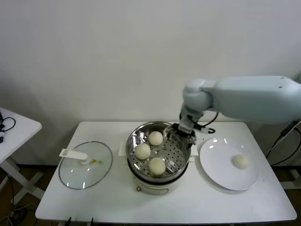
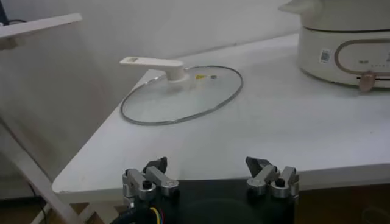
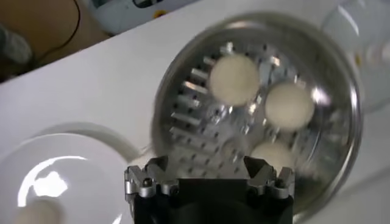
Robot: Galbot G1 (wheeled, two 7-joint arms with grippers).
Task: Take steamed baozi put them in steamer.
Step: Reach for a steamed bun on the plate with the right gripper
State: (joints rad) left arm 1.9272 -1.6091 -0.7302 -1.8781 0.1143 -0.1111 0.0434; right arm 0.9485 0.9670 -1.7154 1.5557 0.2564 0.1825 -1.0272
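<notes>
Right hand [image 1: 182, 133] hovers over the steamer [image 1: 133, 141] rim at 2 o'clock, released, fingers spread, grasping nothing. Three steamed baozi [image 1: 143, 151] sit inside the basket; a fourth [image 1: 241, 161] lies on the white plate [image 1: 216, 165]. Left hand [image 2: 212, 176] parked off the worktop [image 2: 274, 128] edge, released. Glass lid [image 1: 85, 164] at the steamer's 9 o'clock.

Right arm stretched forward, right gripper [image 3: 208, 176] pointing down (fingers wide apart, holding nothing). Left gripper [image 2: 211, 176] parked low, fingers open too.
</notes>
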